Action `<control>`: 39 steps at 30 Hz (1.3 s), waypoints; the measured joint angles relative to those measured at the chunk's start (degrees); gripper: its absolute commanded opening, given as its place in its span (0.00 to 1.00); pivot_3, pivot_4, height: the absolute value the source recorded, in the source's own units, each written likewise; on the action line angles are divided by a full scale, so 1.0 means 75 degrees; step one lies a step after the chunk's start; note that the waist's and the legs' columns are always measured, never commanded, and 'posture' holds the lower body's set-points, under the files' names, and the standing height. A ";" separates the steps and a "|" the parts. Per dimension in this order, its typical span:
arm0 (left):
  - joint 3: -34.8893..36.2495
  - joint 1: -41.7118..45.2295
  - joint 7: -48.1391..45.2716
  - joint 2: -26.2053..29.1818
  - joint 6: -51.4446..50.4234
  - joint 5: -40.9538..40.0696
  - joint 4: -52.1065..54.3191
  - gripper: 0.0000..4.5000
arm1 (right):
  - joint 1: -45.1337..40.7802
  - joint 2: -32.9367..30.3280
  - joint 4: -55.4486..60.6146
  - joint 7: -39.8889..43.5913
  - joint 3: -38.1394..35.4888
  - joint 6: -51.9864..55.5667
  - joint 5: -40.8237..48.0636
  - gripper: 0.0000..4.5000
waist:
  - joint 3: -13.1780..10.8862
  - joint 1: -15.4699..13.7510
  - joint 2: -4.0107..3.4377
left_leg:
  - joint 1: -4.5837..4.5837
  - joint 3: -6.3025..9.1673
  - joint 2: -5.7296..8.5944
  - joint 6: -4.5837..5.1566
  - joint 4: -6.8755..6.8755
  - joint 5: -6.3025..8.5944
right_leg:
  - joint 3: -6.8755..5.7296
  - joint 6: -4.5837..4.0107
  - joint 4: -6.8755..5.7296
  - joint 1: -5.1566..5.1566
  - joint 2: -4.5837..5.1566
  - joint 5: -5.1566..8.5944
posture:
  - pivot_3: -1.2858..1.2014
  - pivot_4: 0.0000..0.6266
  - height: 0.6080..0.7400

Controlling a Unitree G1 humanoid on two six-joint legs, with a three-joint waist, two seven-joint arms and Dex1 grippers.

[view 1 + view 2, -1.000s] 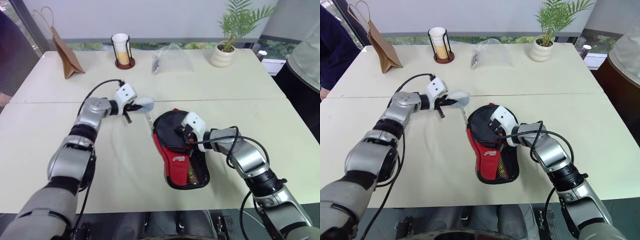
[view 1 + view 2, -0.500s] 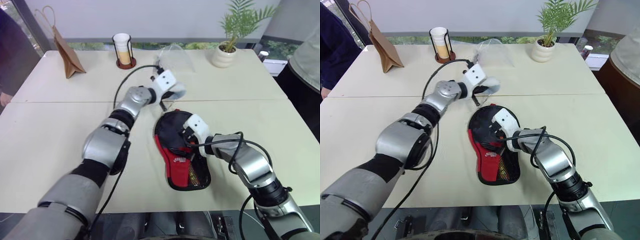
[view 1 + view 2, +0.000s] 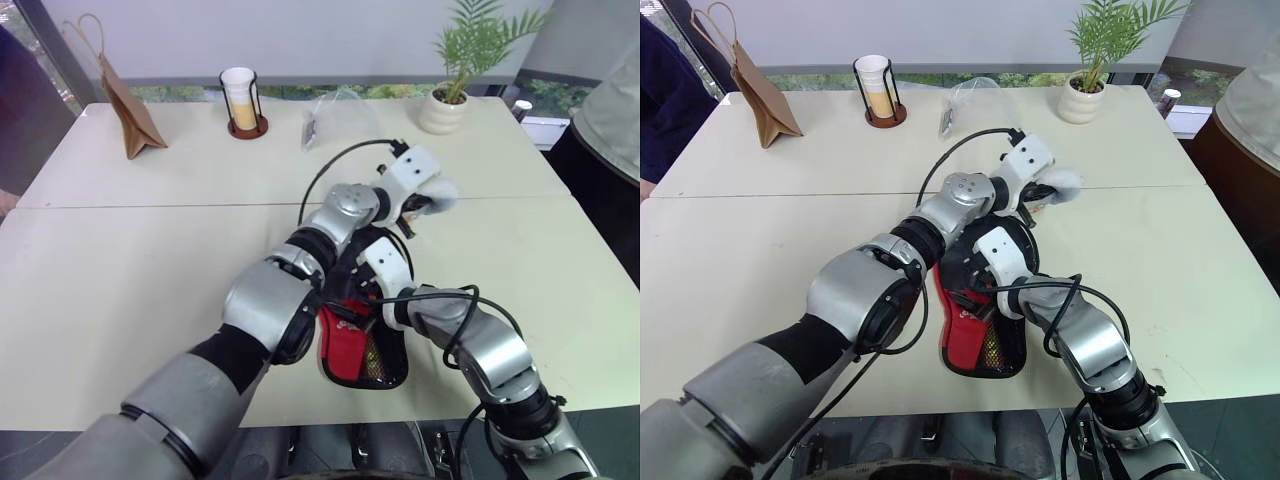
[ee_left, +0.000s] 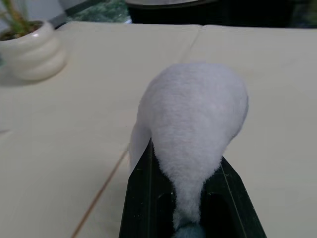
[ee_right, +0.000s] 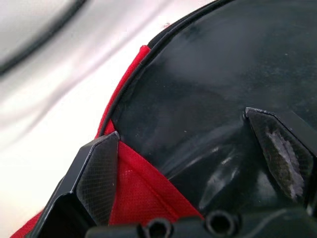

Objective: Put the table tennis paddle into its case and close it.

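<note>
Table point(image 3: 120, 280): case point(image 3: 362, 345) under right hand point(image 5: 198, 163), fingers spread.

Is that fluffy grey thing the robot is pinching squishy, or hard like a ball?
Probably squishy: the plush charm looks furry, and its narrow end is squeezed thin between the shut fingers of the left gripper. It likely weighs very little, since a pinch at one end holds it out over the table. Fuzzy cloth probably won't slip easily.

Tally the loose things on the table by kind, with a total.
Bags: 2 (paper bag, clear bag)
Cups in holder: 1
Potted plants: 1
Paddle cases: 1
Plush charms: 1
Total: 6
</note>
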State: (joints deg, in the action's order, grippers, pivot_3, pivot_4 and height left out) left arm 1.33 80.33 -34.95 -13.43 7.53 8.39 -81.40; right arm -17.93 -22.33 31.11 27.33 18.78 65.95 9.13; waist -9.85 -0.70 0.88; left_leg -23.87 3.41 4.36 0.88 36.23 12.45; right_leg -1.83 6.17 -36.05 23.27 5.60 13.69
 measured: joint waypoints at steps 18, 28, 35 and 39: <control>0.0410 0.0048 -0.1792 0.0670 -0.0279 -0.0268 0.0226 0.97 | -0.0492 -0.0641 -0.0789 0.0866 0.0221 -0.0767 0.0265 1.00 | 0.0015 0.0064 -0.0009 | 0.0055 -0.0001 -0.0011 0.0000 -0.0003 0.0001 | -0.0002 0.0029 0.0002 -0.0051 -0.0006 0.0018 | 0.52 0.24 0.95; 0.0190 -0.0742 -0.3304 0.2588 0.0728 -0.0312 0.0875 0.97 | -0.1324 -0.2417 -0.1156 0.1828 -0.0878 -0.0787 0.0732 1.00 | 0.0008 0.0000 -0.0006 | -0.0021 -0.0007 0.0009 0.0000 0.0008 0.0000 | 0.0004 -0.0009 0.0005 0.0018 0.0009 -0.0007 | 0.52 0.24 0.95; -0.0244 -0.2111 -0.5476 0.2664 0.1229 -0.0533 0.1727 0.97 | -0.2100 -0.3816 -0.1700 0.2464 -0.2127 -0.1060 0.0942 1.00 | 0.0003 -0.0021 -0.0001 | -0.0105 -0.0007 0.0006 -0.0003 0.0013 -0.0003 | 0.0007 -0.0023 -0.0003 0.0097 0.0011 -0.0015 | 0.52 0.24 0.95; -0.0533 -0.2548 -0.5832 0.2428 0.1310 -0.0707 0.2653 0.97 | -0.2102 -0.4220 -0.2499 0.2780 -0.2124 -0.1546 0.0893 1.00 | 0.0003 -0.0006 -0.0003 | -0.0104 -0.0015 0.0007 0.0000 0.0019 -0.0002 | 0.0008 -0.0024 -0.0003 0.0095 0.0020 -0.0017 | 0.52 0.24 0.95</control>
State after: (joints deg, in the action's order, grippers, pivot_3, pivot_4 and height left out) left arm -2.67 61.22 -78.70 4.78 17.36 3.08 -61.51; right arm -33.69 -53.98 12.37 48.17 2.84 54.35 15.83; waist -9.82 -0.75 0.86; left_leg -24.65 3.31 4.42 0.87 36.37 12.44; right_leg -1.77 5.99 -36.07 23.99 5.75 13.56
